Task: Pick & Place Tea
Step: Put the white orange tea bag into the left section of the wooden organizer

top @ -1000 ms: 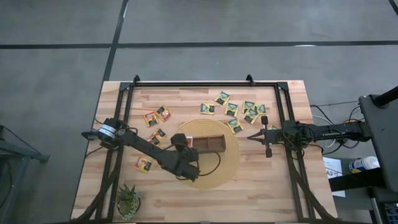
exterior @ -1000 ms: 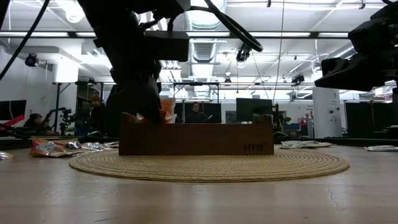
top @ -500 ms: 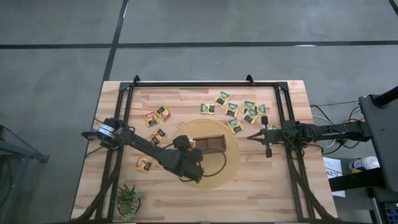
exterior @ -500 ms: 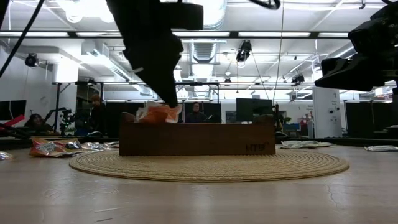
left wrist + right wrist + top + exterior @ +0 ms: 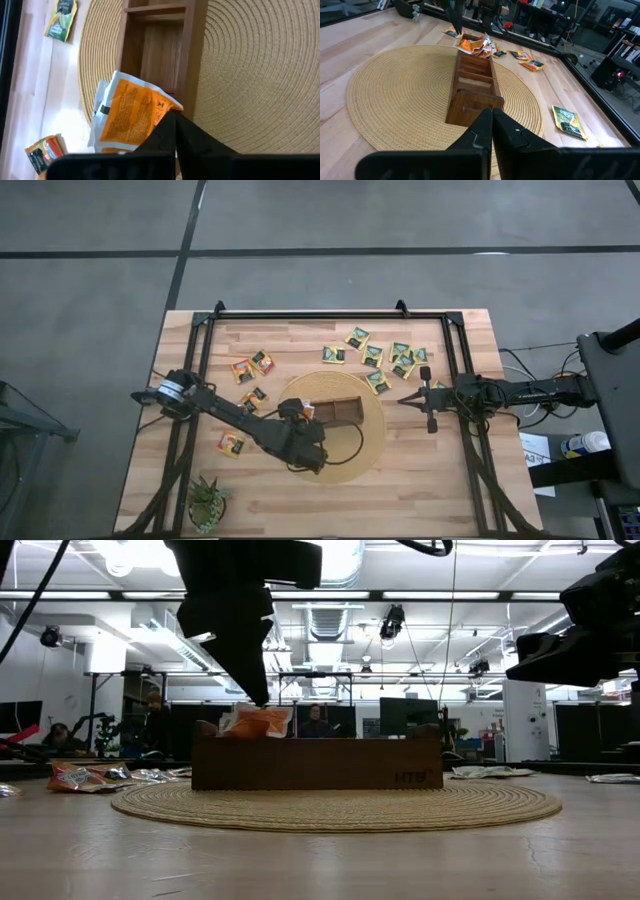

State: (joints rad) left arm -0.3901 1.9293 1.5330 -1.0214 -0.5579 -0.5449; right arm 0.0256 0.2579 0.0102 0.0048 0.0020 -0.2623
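Behind the table, a workshop with ceiling lights and monitors is seen in the low view. On the wooden table [image 5: 300, 340] a round woven mat [image 5: 365, 445] is laid, and across its middle a long dark wooden box [image 5: 340, 412] with open compartments is set.

Loose tea sachets are scattered over the tabletop: a green-and-yellow group [image 5: 385, 358] beyond the mat toward the right arm's side, and several red-and-orange ones [image 5: 252, 366] on the left arm's side, with one more [image 5: 231, 444] nearer the small green plant [image 5: 206, 502] at the table's corner.

The left arm is stretched across the mat, and the left gripper [image 5: 174, 116] is held just above the box's left end, its fingers pressed together with nothing between them. An orange sachet [image 5: 131, 116] is seen resting crookedly in and over the box's end compartment, part of it hanging past the rim onto the mat side. The right gripper [image 5: 492, 116] is parked well apart at the mat's far edge, shut and empty.

The placing step appears to be finished for this sachet, though it is not seated flat. Next, a fresh sachet from the left-hand scatter would have to be reached for, with the fingers opened first.
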